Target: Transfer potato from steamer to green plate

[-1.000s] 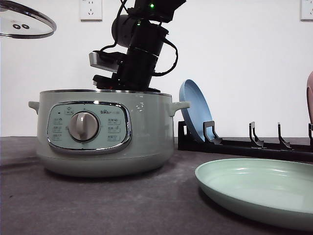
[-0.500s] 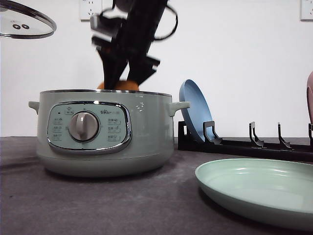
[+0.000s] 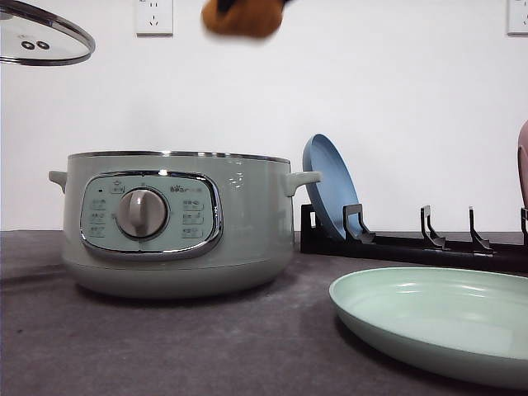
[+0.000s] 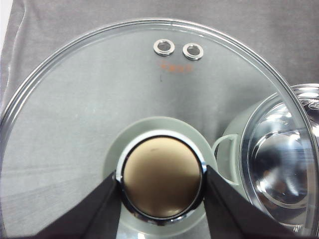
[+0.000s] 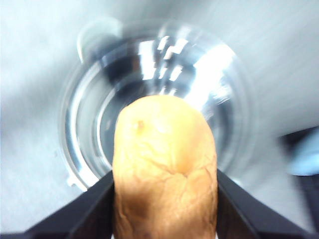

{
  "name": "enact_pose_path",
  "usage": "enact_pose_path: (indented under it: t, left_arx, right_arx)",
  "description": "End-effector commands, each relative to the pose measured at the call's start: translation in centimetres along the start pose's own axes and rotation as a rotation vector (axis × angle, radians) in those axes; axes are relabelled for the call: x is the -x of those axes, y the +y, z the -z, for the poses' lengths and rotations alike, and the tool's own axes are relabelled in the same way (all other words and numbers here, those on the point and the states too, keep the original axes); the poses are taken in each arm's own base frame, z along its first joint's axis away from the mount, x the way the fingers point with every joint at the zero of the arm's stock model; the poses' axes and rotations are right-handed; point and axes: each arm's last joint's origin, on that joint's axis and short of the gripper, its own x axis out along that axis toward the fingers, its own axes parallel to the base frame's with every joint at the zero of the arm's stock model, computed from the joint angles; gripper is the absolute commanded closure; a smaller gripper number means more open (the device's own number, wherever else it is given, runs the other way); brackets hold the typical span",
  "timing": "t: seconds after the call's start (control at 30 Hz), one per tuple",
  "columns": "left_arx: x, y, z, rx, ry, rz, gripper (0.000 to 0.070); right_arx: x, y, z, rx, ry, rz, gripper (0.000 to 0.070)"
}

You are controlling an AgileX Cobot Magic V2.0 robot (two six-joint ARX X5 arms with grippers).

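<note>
potato: lifted from just above the steamer rim to the frame's top edge | right gripper: raised clear of pot, clamped on potato

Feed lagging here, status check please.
Right gripper shut on potato, high above steamer. Left gripper holding lid. Green plate unobstructed.

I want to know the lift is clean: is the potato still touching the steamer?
Apart. In the front view the potato hangs high above the steamer, bare wall showing between them; the right pincer is clamped on it.
</note>
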Motion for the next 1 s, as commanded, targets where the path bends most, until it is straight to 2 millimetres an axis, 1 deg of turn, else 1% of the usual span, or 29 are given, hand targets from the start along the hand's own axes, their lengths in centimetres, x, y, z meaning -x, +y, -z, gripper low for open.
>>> enact_pose_path:
  t: [0.0, 0.1, 0.23, 0.33, 0.43, 0.53, 0.67, 0.77, 0.97]
  left_arx:
    - [1.3, 0.0, -0.5, 0.001, -0.076, -0.001, 0.0700]
    - [1.3, 0.0, -0.5, 0.003, -0.074, 0.000, 0.0700]
    - [1.3, 0.0, -0.5, 0.002, -0.074, 0.000, 0.0700]
    - [1.3, 0.0, -0.5, 0.003, -0.074, 0.000, 0.0700]
    - [1.3, -0.1, -0.5, 0.002, -0.074, 0.015, 0.0700]
    - [1.3, -0.2, -0.5, 0.001, -0.074, 0.036, 0.0700]
    - [1.3, -0.2, -0.5, 0.002, -0.074, 0.037, 0.0700]
    - [1.3, -0.2, -0.5, 0.003, -0.074, 0.037, 0.0700]
    - [1.3, -0.2, -0.5, 0.004, -0.074, 0.037, 0.0700]
  right_arx:
    - [2.2, 0.5, 0.6, -0.018, 0.017, 0.007, 0.0519]
    - [6.0, 0.9, 1.6, -0.017, -0.042, 0.035, 0.0519]
    - [10.3, 1.4, 3.9, -0.031, -0.081, 0.081, 0.0519]
    - [12.4, 1.8, 6.1, -0.057, -0.083, 0.113, 0.0519]
    - [13.9, 2.1, 8.7, -0.079, -0.071, 0.122, 0.0519]
    - [14.7, 2.4, 11.2, -0.104, -0.051, 0.129, 0.0519]
    - [15.0, 2.7, 14.4, -0.133, -0.014, 0.158, 0.0519]
    - [14.8, 2.9, 16.6, -0.165, 0.006, 0.165, 0.0519]
    - [13.3, 3.1, 20.3, -0.248, -0.068, 0.160, 0.0519]
